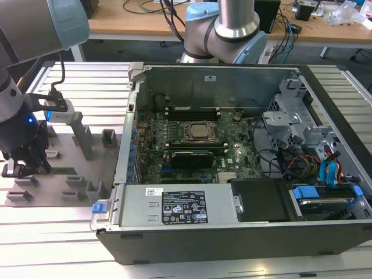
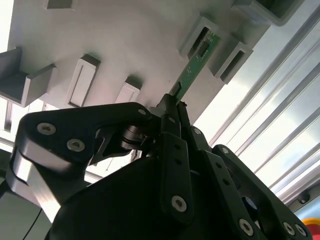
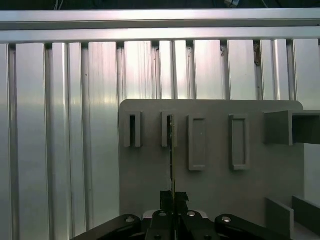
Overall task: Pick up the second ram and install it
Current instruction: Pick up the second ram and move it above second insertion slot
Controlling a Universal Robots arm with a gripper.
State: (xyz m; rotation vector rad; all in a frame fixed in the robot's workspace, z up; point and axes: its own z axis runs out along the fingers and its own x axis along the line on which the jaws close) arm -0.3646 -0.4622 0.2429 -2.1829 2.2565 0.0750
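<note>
The second ram (image 2: 197, 62) is a thin green board stick. Its far end hangs just above a slot holder (image 2: 202, 37) of the grey fixture plate (image 2: 125, 45). My gripper (image 2: 172, 107) is shut on the stick's near end. In the first wrist view the ram (image 3: 172, 160) appears edge-on, running from the gripper (image 3: 172, 196) to the second slot holder (image 3: 167, 130). In the exterior view the gripper (image 1: 29, 168) hangs low over the fixture plate (image 1: 64, 148) at the exterior view's left, with the green ram (image 1: 63, 170) beside it.
The open computer case (image 1: 232, 75) fills the middle and right, with its motherboard (image 1: 192, 157), black memory slots (image 1: 192, 110), processor socket (image 1: 200, 132) and power supply (image 1: 180, 206). Upright grey holders (image 1: 110, 138) stand on the plate. The ribbed aluminium table (image 3: 60, 125) lies around it.
</note>
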